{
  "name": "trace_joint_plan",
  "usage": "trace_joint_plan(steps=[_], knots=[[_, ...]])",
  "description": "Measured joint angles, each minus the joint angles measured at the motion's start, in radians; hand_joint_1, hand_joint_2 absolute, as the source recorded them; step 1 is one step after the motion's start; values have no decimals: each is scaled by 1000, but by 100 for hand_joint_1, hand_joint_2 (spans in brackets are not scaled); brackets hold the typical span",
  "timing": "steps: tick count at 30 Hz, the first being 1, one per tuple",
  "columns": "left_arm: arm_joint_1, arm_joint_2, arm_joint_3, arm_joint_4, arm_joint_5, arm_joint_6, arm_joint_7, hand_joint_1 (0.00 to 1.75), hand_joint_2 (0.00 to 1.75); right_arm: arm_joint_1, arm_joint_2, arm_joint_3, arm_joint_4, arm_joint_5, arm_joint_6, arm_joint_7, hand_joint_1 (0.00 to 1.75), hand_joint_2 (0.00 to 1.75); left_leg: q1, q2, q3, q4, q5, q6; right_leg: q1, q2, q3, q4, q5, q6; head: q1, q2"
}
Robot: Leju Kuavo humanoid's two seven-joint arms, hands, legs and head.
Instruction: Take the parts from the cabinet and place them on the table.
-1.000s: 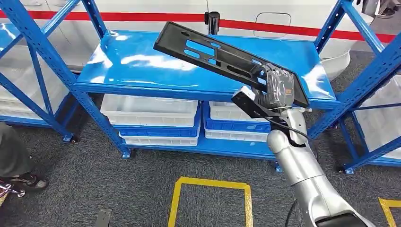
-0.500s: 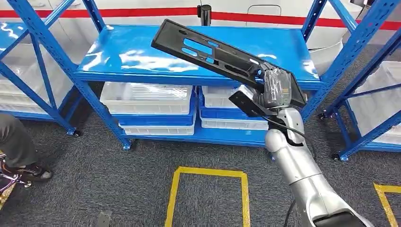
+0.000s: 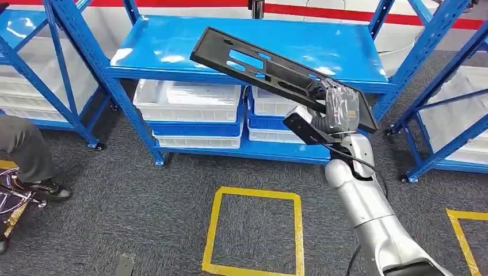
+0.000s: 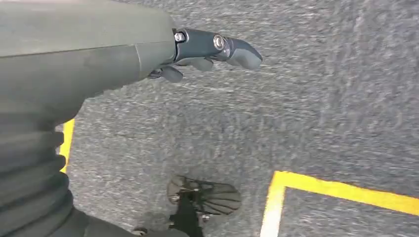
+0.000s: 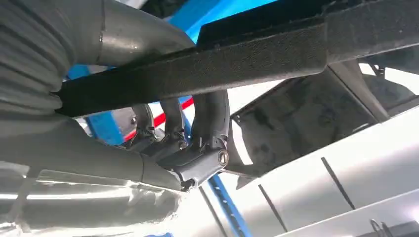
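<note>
Above the blue shelf's [image 3: 172, 43] front edge, my right robot hand [image 3: 340, 106] grips the long black part [image 3: 270, 72], lifted clear; carrying it to the worktop remains, left robot hand [image 4: 207, 49] hanging empty.

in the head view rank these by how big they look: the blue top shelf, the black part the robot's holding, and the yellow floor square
1. blue top shelf
2. black part, closer to the camera, so unsure
3. yellow floor square

One black part [image 3: 270, 72], four white bins [image 3: 187, 99] under the blue top shelf.
</note>
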State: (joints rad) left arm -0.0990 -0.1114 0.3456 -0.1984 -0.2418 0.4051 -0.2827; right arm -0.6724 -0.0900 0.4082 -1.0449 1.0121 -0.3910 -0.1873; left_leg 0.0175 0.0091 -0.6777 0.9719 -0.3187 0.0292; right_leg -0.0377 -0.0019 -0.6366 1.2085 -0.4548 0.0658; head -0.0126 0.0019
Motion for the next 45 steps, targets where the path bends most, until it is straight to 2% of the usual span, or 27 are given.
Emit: trace_joint_plan(steps=[1, 2, 3, 6, 7, 10, 12, 15, 16, 17, 18, 19, 21, 22, 24, 26, 28, 30, 31, 32, 33, 34, 37, 39, 42, 43, 45], knots=[[-1, 0, 1, 0, 0, 0, 0, 0, 175, 0, 0, 0, -1, 0, 0, 0, 175, 175, -2, -1, -16, 14, 10, -11, -6, -1, 75, -95, -13, 0, 1, 0], [-1, 2, 2, 0, 0, 0, 0, 0, 175, -2, 2, 0, -3, 0, 0, 0, 175, 175, -5, -1, -37, 25, 14, -17, 5, 1, 146, -191, -64, -6, 7, 0], [-1, 1, 3, 0, 0, 0, 1, 0, 175, 2, 3, -2, -6, 0, -1, 0, 175, 175, -6, 0, -41, 29, 28, -25, 14, 7, 136, -209, -80, -26, -1, 0], [6, 1, 5, 0, 3, 0, 1, 0, 175, 6, 3, -2, -5, 2, 1, 0, 175, 175, 0, -2, -53, 19, 67, -34, 12, 2, 112, -192, -59, -50, 0, 0], [8, 2, 6, 0, 4, 0, 1, 0, 175, 6, 4, -3, -3, 1, 1, 0, 175, 175, 9, -2, -61, 27, 45, -38, 2, -1, 106, -192, -47, -64, 0, 0], [10, 1, 6, 0, 6, 0, -3, 0, 175, 1, 14, -3, -3, 7, 3, 0, 175, 175, 10, -3, -103, 211, -147, -48, 13, -2, 67, -192, -11, -83, -5, 0], [9, 2, 6, 0, 4, 0, -3, 0, 175, 0, 16, -3, -1, 11, 3, 0, 175, 175, 9, -3, -114, 346, -194, -47, 23, -1, 34, -191, 14, -86, -5, 0], [9, 1, 6, 0, 4, 0, -1, 0, 175, 0, 16, -5, 2, 14, 3, -1, 175, 175, -1, -4, -13, 288, -116, -16, 42, 1, -10, -190, 49, -86, -5, 0], [7, 2, 7, 0, 4, 0, -1, 0, 175, -3, 17, -7, 2, 15, 3, -3, 175, 175, -16, -8, 74, 185, -127, 13, 47, 2, -24, -191, 62, -87, -5, 0], [4, 13, 8, -3, 4, 2, -1, 0, 175, -4, 21, -9, 3, 16, 3, -5, 175, 175, -18, -7, 119, 104, -191, 49, 32, 0, -28, -192, 72, -84, 1, 0], [4, 9, 8, -3, 2, 3, -5, 0, 175, -9, 20, -11, 3, 18, 3, -5, 175, 175, -24, -2, 146, 57, -207, 47, 44, 0, -28, -193, 74, -80, 11, 0], [3, 15, 10, -5, 1, 6, -10, 0, 175, -12, 24, -12, 6, 18, 3, -9, 175, 175, -38, 1, 140, 63, -196, 36, 27, -6, -24, -201, 84, -66, 5, 0], [2, 15, 12, -6, 1, 7, -12, 0, 175, -16, 31, -14, 7, 18, 4, -14, 175, 175, -50, 3, 136, 28, -167, 50, 17, -7, -17, -225, 106, -51, -10, 0], [3, 14, 13, -5, 0, 10, -12, 0, 175, -16, 28, -17, 8, 19, 4, -14, 175, 175, -29, 4, 156, -25, -122, 58, 32, -4, -26, -222, 113, -53, -12, 0], [0, 12, 15, -6, 0, 11, -12, 0, 175, -29, 27, -19, 11, 20, 4, -15, 175, 175, -28, 6, 156, -51, -89, 70, 29, 4, -59, -157, 49, -63, -6, 0], [-1, 5, 15, -5, -1, 8, -12, 0, 175, -33, 22, -22, 14, 21, 5, -15, 175, 175, -20, 9, 128, -51, -69, 48, 21, 3, -113, 2, -35, -61, -4, 0], [0, 0, 17, -5, 0, 9, -11, 0, 175, -27, 19, -22, 19, 21, 7, -15, 175, 175, -9, 9, 101, -47, -50, 28, 7, 3, -107, 53, -62, -36, -4, 0], [0, -6, 18, -5, 0, 9, -10, 0, 175, -26, 19, -22, 20, 21, 7, -15, 175, 175, 5, 9, 74, -29, -40, 10, -10, 0, -16, -65, -38, -5, -4, 0], [0, -6, 18, -5, 0, 9, -9, 0, 175, -29, 19, -22, 20, 21, 7, -15, 175, 175, 12, 9, 53, -3, -42, -2, -21, -3, 58, -175, -17, 17, -3, 0], [0, -2, 18, -5, -1, 10, -9, 0, 175, -31, 19, -23, 20, 21, 7, -15, 175, 175, 12, 12, 35, 20, -47, -14, -25, -5, 74, -212, -33, 23, 0, 0], [0, 1, 19, -5, -1, 11, -8, 0, 175, -31, 22, -22, 20, 22, 7, -15, 175, 175, 9, 10, 23, 26, -46, -21, -11, 3, 74, -193, -26, 17, 3, 0], [2, 0, 19, -4, -2, 13, -8, 0, 175, -25, 20, -24, 22, 23, 7, -15, 175, 175, 9, 6, 11, 44, -43, -27, -13, 5, 61, -182, -22, -9, -3, 0], [8, -2, 19, -4, -2, 13, -7, 0, 175, -18, 18, -24, 23, 26, 7, -15, 175, 175, 22, 6, 4, 53, -46, -36, -16, 6, 56, -178, -16, -23, -5, 0], [8, -2, 19, -4, -3, 13, -7, 0, 175, -20, 18, -24, 22, 26, 7, -15, 175, 175, 23, 1, -28, 136, -111, -41, -14, 6, 55, -177, -13, -30, -5, 0], [8, -2, 19, -4, -4, 13, -7, 0, 175, -17, 19, -24, 23, 26, 7, -15, 175, 175, 22, -1, -124, 363, -199, -41, -4, 6, 55, -177, -13, -31, -6, 0], [8, -2, 19, -4, -4, 13, -7, 0, 175, -17, 19, -24, 23, 26, 7, -15, 175, 175, 22, -1, -126, 369, -191, -38, -2, 8, 56, -177, -13, -31, -6, 0], [8, -2, 19, -4, -5, 13, -7, 0, 175, -18, 19, -24, 23, 27, 6, -15, 175, 175, 18, -2, -66, 257, -127, -20, 3, 12, 59, -177, -13, -30, -6, 0]])
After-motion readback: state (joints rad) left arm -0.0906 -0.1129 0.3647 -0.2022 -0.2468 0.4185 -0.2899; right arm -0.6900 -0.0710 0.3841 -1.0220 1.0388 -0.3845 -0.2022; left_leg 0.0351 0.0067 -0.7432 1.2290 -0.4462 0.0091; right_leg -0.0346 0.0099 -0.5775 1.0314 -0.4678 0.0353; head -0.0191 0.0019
